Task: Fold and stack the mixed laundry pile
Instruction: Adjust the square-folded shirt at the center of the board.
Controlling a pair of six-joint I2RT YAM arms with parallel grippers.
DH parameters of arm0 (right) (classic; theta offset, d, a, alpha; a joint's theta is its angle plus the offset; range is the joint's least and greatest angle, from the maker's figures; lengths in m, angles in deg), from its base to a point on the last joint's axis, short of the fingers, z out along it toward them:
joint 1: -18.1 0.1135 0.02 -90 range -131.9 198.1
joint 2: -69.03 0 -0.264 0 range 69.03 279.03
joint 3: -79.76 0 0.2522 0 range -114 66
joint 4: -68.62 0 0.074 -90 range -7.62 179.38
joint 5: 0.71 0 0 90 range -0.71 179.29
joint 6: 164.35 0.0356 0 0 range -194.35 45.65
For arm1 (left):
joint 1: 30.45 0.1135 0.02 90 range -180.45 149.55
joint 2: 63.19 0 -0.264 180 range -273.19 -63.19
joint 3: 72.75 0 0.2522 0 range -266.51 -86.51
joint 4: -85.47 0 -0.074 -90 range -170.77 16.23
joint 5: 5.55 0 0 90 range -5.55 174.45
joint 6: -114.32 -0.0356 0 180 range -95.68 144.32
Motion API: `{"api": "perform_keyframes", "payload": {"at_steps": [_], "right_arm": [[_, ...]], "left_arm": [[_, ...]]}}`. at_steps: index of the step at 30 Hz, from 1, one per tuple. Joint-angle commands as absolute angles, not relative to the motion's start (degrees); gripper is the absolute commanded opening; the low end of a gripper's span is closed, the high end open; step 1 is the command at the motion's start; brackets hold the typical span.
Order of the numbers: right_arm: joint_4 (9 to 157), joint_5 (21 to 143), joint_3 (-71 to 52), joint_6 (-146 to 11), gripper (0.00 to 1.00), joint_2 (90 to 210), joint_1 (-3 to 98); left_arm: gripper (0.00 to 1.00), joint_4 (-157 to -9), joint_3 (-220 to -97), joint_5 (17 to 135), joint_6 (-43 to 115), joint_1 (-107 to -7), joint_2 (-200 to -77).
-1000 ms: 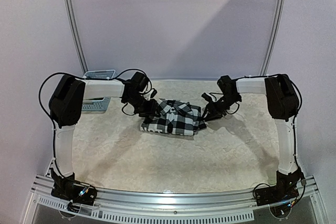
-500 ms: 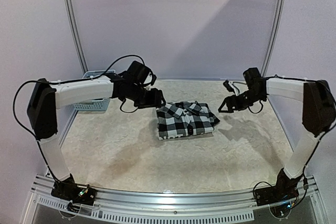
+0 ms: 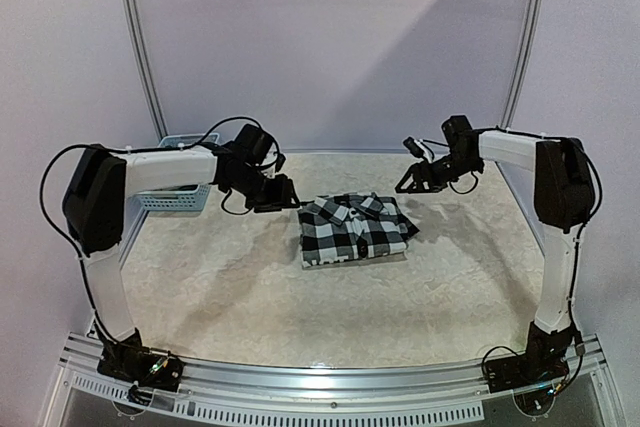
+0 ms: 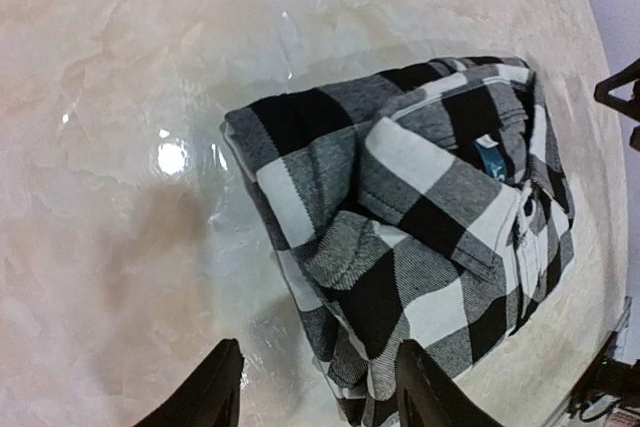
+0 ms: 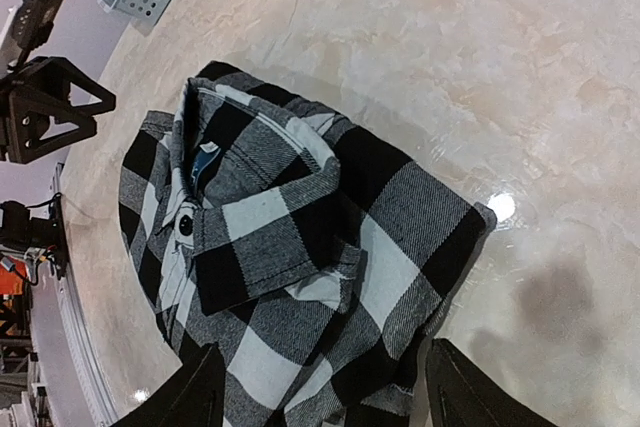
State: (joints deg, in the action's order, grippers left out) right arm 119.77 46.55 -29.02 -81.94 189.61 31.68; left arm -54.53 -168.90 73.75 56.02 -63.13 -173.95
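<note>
Checked shirt (image 3: 355, 229) folded flat, left gripper (image 3: 289, 195) spread and empty, right gripper (image 3: 406, 184) likewise

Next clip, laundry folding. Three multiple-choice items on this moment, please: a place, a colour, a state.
1. Where does the checked shirt lie?
A) on the floor
B) on the table, between the left gripper and the right gripper
C) hanging from the right gripper

2. What colour is the basket?
A) red
B) light blue
C) yellow

3. How do the grippers stand?
A) both open, holding nothing
B) left shut on the shirt
C) both shut on the shirt

Answers:
1 B, it rests folded on the table with a gripper at either side.
2 B, its lattice shows at the far left.
3 A, each wrist view shows jaws spread, clear of cloth.
</note>
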Motion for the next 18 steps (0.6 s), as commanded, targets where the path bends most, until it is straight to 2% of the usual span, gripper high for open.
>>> {"api": "perform_keyframes", "payload": {"at_steps": [1, 6, 12, 18], "right_arm": [[123.9, 42.5, -35.4, -81.3, 0.69, 194.4, 33.0], [126.5, 42.0, -37.8, -82.9, 0.68, 199.5, 34.4], [127.5, 43.1, -39.9, -82.7, 0.67, 202.6, 34.7], [128.7, 41.7, -40.5, -83.2, 0.62, 205.1, 35.2]], "left_arm": [[0.50, -57.1, -171.2, 63.0, 57.9, -61.0, -178.4], [0.48, -59.7, -172.3, 58.4, 59.7, -60.9, -181.7], [0.40, -61.7, -173.2, 57.0, 61.0, -60.9, -183.8], [0.33, -62.6, -173.8, 56.5, 61.2, -61.0, -185.2]]}}
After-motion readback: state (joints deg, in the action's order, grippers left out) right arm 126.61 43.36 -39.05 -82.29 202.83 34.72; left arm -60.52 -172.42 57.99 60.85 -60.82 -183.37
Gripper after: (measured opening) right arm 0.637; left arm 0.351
